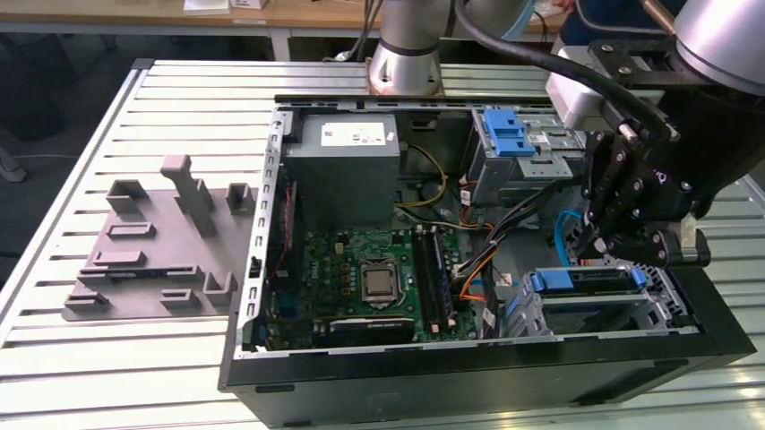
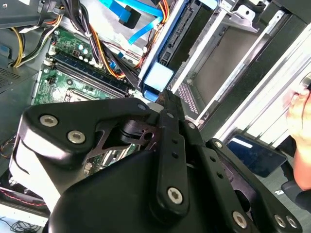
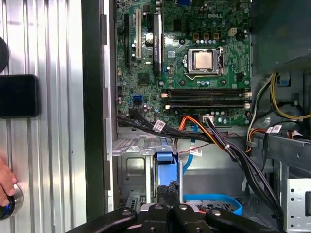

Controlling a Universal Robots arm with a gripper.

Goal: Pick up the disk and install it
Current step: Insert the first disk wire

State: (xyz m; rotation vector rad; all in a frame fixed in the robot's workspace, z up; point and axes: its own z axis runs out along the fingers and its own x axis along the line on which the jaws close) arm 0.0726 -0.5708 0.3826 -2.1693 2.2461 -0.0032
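Here, the hand (image 1: 612, 253): it hangs low over the drive cage (image 1: 669, 309) at one corner of the open computer case (image 1: 478, 381). In both wrist views its tips point down into that cage (image 2: 166, 97) (image 3: 167, 190).
Hand state: the two black fingers lie together, with no gap showing between the tips. They seem to hang just above the blue end of the carrier rather than pinch it, though the angle leaves that unsure.
Disk (image 1: 586, 280): directly beneath the hand, standing on edge in the cage slot. Its blue carrier end is just short of the tips in the first wrist view.
Blue cable (image 3: 214, 199): curls on the case floor just beside the hand, next to the cage.
Motherboard (image 1: 358, 269): lies near the hand, past a bundle of black and orange wires, with a silver processor in the socket (image 3: 203, 60) in its middle.
Power-supply box (image 1: 347, 166): well apart from the hand, at the far corner of the case.
Grey fixture (image 1: 156, 242): outside the case, beyond the motherboard from the hand, on the slatted table (image 1: 156, 358).
Person's fingers (image 3: 4, 182): on the table outside the case wall, at a round knob (image 3: 14, 199).
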